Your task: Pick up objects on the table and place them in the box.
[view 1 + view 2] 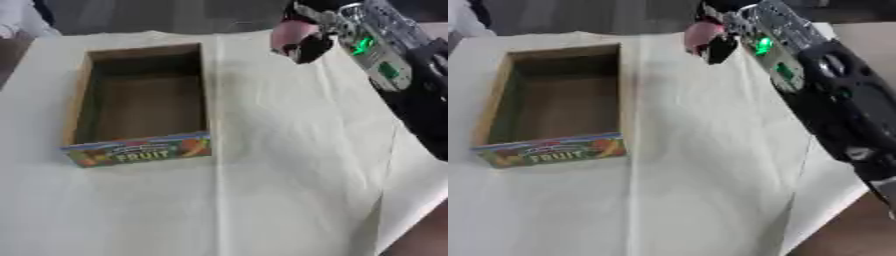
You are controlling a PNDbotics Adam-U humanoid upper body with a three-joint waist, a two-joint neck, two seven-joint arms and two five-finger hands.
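A wooden box (80,95) with a "FRUIT" label on its near wall lies on the pale cloth at the left; its inside looks empty. My right hand (308,44) reaches in from the upper right, above the cloth to the right of the box's far corner. Its dark fingers are curled round a pink rounded object (286,34), which is held in the air. The forearm (780,55) shows green lights. My left hand shows in neither view.
The pale cloth (280,165) covers the table; its right edge runs diagonally at the lower right, with a brown surface beyond. A fold line runs down the cloth beside the box. Dark shapes lie past the far edge.
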